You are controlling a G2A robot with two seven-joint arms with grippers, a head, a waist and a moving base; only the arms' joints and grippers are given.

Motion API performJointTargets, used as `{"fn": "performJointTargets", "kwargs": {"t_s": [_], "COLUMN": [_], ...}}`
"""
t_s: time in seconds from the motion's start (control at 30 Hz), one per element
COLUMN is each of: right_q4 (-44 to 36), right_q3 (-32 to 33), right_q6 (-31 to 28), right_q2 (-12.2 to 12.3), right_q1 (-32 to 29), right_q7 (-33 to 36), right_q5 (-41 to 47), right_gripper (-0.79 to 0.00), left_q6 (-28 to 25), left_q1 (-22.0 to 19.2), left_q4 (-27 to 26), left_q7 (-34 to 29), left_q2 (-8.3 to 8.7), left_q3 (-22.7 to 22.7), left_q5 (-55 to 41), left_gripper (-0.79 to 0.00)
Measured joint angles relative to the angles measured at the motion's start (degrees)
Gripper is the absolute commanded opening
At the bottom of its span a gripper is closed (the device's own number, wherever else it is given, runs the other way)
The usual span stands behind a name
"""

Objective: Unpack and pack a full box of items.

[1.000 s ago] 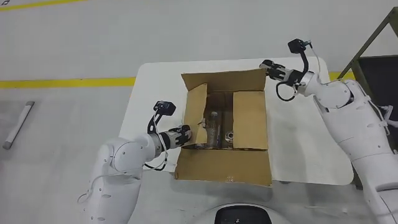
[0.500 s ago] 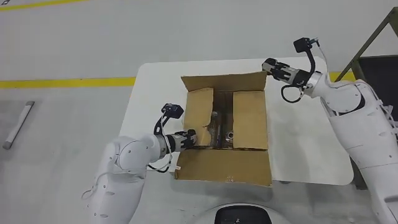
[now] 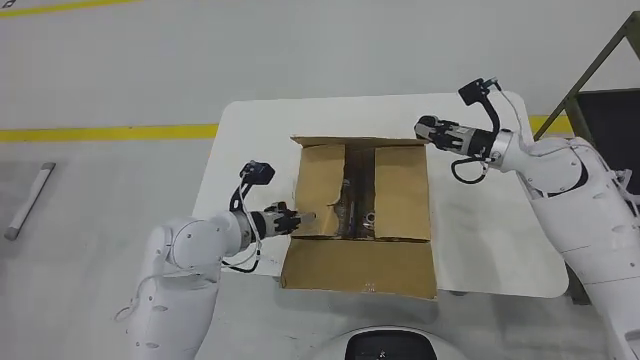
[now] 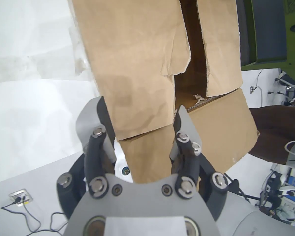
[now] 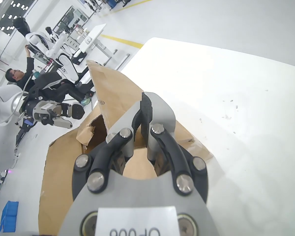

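**Cardboard box: flaps taken by two claws, contents barely seen**

The box [image 3: 360, 260] is placed mid-table [image 3: 490, 230], its two long flaps folded almost flat over the opening with a slit left between them. In the top view the left claw [image 4: 140, 106] is found at the box's 9 o'clock, the right claw [image 5: 145, 100] at the 1 o'clock corner.

The left claw is spread wide, with the left flap [image 4: 127, 62] running between its fingers [image 4: 184, 128]; no squeeze on the card is seen. The right claw's fingers are pressed together at the corner of the far flap [image 5: 108, 87], which stands up. Whether card is nipped between them cannot be told.

The card is judged light and stiff across its face but ready to fold at the creases. Its edges are torn and frayed near the slit, so a hold is better taken on sound card at a flap's free edge, away from the rips. What look like clear bottles [image 3: 345, 202] are glimpsed through the slit. They are expected to be smooth and slippery, and if full would make the box heavy.

A small round printed mark [image 5: 102, 102] is carried on the far flap, but it is too small to be read. No writing on the bottles can be made out.
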Motion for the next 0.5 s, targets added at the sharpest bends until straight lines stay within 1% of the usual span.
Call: {"fn": "performJointTargets", "kwargs": {"t_s": [0.2, 0.5], "right_q4": [-3.68, -10.0], "right_q3": [-0.57, -1.8], "right_q6": [-1.17, -0.58], "right_q2": [0.5, 1.02], "right_q1": [-2.57, -8.94], "right_q7": [-0.1, -5.75], "right_q5": [-2.16, -10.15], "right_gripper": [-0.785, -0.785], "left_q6": [4.65, 4.84], "left_q1": [1.73, 1.86], "left_q4": [-0.93, -1.03], "left_q7": [-1.52, -1.6], "left_q2": [1.15, 1.19], "left_q3": [-8.16, -8.41], "left_q5": [-1.37, -1.34], "left_gripper": [0.0, 0.0]}}
